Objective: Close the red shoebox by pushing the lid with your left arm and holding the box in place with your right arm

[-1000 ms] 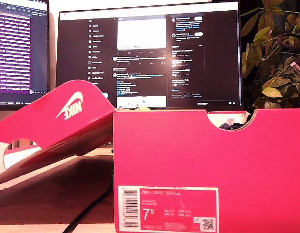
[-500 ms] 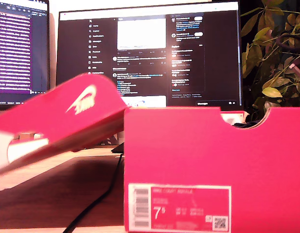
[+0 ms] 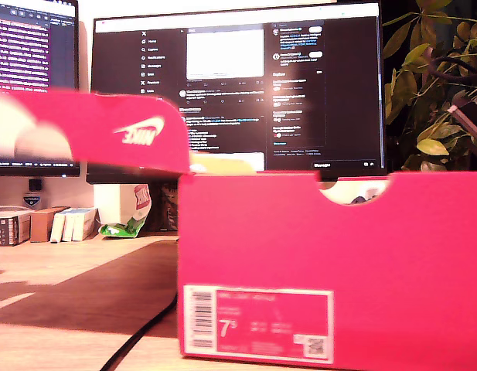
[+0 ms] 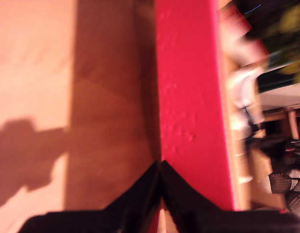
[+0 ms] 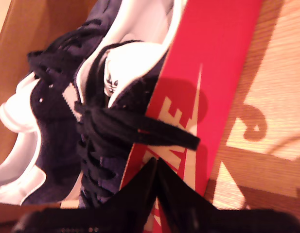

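**Lid raised level beside the open red box**

The red shoebox (image 3: 331, 263) fills the exterior view's right, label end facing the camera. Its lid (image 3: 99, 131) juts level toward the exterior view's left, with bare wooden table (image 3: 60, 309) beneath. My first gripper (image 4: 160, 167), jaws pressed together, meets a red edge. My second gripper (image 5: 156, 165), also closed, hovers over the dark shoes (image 5: 77, 111) beside the box wall.

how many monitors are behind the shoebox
2. The big monitor stands directly behind the box; a second monitor is cut off at the exterior view's left edge, behind the raised lid. More could lie outside the frame.
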Available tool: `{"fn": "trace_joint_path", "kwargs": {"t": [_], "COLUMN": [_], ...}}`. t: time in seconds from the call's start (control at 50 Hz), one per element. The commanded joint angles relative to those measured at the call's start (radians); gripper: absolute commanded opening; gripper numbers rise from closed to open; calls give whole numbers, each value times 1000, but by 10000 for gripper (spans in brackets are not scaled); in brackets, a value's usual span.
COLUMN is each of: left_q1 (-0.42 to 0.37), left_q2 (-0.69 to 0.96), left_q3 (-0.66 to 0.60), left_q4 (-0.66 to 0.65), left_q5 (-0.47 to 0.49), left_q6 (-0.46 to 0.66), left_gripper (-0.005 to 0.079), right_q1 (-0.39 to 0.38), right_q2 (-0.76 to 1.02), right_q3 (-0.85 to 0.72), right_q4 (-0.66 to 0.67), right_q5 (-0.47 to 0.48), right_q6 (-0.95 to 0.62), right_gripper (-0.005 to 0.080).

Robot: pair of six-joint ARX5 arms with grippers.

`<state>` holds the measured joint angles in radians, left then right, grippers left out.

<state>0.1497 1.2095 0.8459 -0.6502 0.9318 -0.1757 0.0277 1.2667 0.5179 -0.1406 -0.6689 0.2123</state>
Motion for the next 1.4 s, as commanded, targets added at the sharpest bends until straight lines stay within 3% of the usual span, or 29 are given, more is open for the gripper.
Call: {"fn": "trace_joint_path", "kwargs": {"t": [0.0,0.36,0.78,0.96,1.18,1.38], "left_q1": [-55,-194,-417,-512,-576,-624], "left_q2": [-6,-52,-53,-53,-52,-52], "left_q3": [-11,26,26,26,26,26], "left_q4": [-31,7,234,332,406,464], "left_q5": [34,59,39,-25,-51,-62], "left_q6": [1,-77,-276,-341,-396,-440], "left_gripper": [-19,-19,-19,-19,-19,-19], "right_q1": [65,147,154,88,-50,-141], "right_q2": [18,18,18,11,-35,-95], "right_q3": [-1,-1,-1,28,159,297], "right_q4": [2,55,74,51,-148,-239], "right_q5": [-46,-46,-43,31,246,259], "right_q6": [8,54,55,52,-76,-117], "right_gripper": [-12,-12,-13,-12,-13,-12]}}
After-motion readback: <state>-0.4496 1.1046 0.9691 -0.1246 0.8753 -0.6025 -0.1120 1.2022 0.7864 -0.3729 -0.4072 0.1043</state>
